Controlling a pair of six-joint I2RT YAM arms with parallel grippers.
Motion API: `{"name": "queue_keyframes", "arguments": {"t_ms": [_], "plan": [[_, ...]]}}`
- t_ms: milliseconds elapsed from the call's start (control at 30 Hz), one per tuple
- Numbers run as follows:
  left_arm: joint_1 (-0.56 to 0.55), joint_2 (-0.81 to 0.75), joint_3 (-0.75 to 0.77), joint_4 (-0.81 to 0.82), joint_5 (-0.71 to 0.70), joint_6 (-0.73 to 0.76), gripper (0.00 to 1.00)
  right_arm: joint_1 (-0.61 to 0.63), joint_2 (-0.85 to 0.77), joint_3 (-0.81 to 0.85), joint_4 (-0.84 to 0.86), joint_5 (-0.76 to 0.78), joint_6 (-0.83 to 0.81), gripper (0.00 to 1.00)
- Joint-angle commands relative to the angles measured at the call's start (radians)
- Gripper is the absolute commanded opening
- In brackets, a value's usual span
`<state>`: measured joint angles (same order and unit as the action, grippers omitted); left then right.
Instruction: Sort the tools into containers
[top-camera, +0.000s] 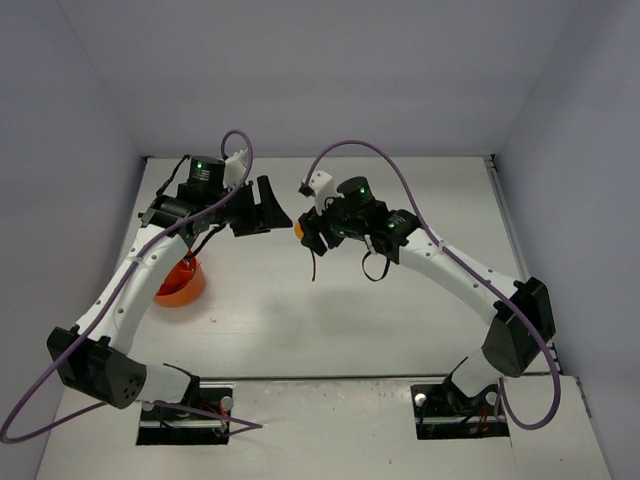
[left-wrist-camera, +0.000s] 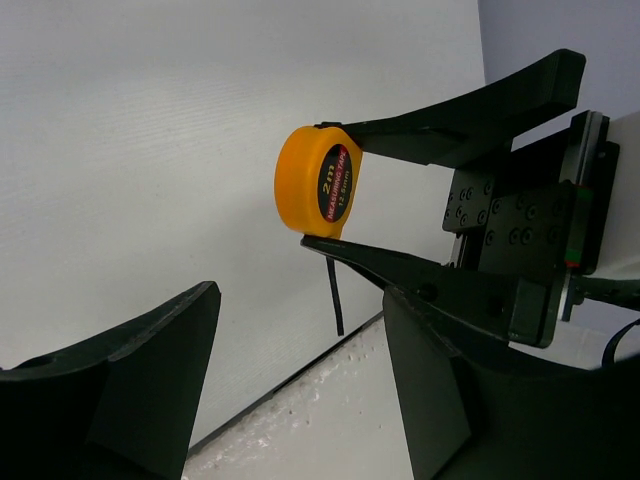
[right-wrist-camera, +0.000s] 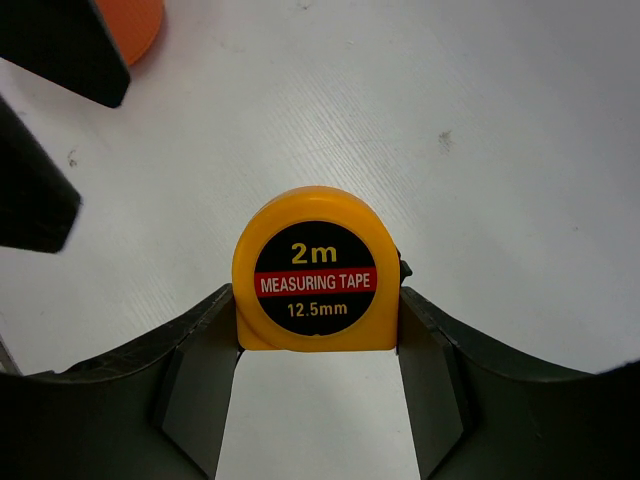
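My right gripper (top-camera: 304, 231) is shut on the small yellow tape measure (top-camera: 299, 230) and holds it in the air above the table's middle. The right wrist view shows the tape measure (right-wrist-camera: 317, 270) pinched between both fingers, its label reading 2m. It also shows in the left wrist view (left-wrist-camera: 317, 187), with a black strap (left-wrist-camera: 335, 298) hanging from it. My left gripper (top-camera: 268, 206) is open and empty, just left of the tape measure and apart from it. The round orange-red tub (top-camera: 181, 283) sits at the left, partly hidden under my left arm. Wrenches, screwdrivers and the knife-like tool are out of view.
The tub's rim (right-wrist-camera: 140, 25) shows at the top left of the right wrist view, next to my left gripper's dark fingers (right-wrist-camera: 60, 45). Grey walls enclose the white table (top-camera: 330, 320) on three sides.
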<state>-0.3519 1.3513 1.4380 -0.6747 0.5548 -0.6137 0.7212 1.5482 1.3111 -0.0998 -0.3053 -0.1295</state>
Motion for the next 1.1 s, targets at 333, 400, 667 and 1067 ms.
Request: {"name": "queue_keyframes", "arguments": {"t_ms": [333,400,667,1067], "plan": [[-0.029,0.039,0.016,0.112,0.037,-0.089,0.63,0.041,-0.064,0.068,0.069,-0.05,0.006,0.3],[-0.03,0.042,0.009,0.124,0.044,-0.097,0.62,0.043,-0.067,0.066,0.074,-0.056,0.01,0.3],[-0.029,0.06,-0.023,0.16,0.091,-0.125,0.54,0.044,-0.083,0.06,0.091,-0.081,0.029,0.3],[-0.029,0.06,-0.05,0.232,0.154,-0.167,0.31,0.044,-0.101,0.053,0.143,-0.088,0.042,0.3]]}}
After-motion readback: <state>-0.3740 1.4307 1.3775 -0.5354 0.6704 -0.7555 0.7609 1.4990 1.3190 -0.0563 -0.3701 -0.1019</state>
